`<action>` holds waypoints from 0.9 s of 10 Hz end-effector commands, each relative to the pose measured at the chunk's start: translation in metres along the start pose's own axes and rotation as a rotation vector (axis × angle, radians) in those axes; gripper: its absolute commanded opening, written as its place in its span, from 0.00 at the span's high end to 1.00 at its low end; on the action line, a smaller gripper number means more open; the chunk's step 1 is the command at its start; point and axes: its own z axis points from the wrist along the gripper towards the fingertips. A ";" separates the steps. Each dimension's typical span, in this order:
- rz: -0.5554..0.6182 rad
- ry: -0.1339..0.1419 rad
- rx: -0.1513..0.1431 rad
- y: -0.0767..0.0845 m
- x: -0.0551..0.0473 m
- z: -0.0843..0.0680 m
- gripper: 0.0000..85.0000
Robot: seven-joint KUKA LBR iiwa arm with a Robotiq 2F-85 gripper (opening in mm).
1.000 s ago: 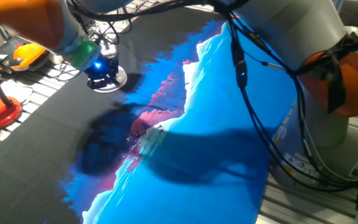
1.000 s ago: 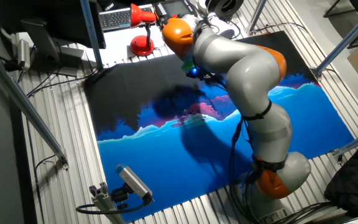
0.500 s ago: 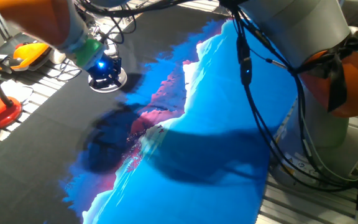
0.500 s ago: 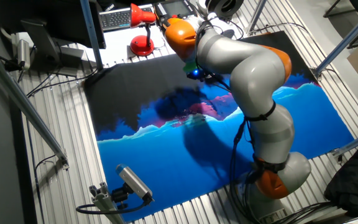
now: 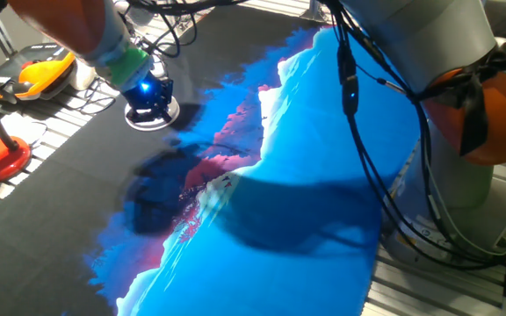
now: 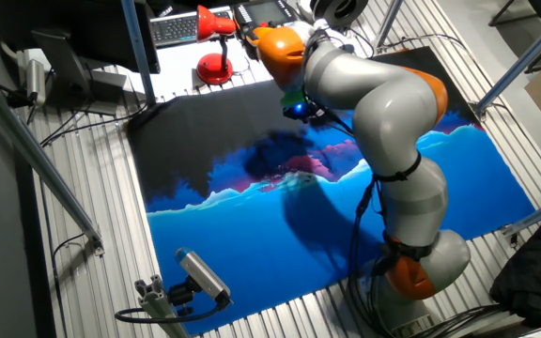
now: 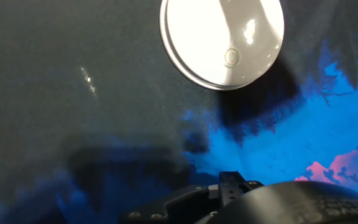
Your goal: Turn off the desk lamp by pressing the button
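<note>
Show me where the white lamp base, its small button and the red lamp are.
white lamp base (image 7: 197,37): hand view, bare top of the disc.
button (image 7: 231,57): hand view, its centre.
red lamp (image 6: 216,68): the other fixed view, round red base.

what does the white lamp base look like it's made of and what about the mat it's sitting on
The lamp base looks like smooth, glossy white plastic: bright highlights glint on its flat disc, and a small round button is set flush in it. It could also be painted metal. The mat looks like matte printed fabric or soft rubber: black and blue artwork, with almost no shine.
</note>
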 end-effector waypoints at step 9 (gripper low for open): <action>-0.019 0.014 -0.094 -0.015 0.019 -0.014 1.00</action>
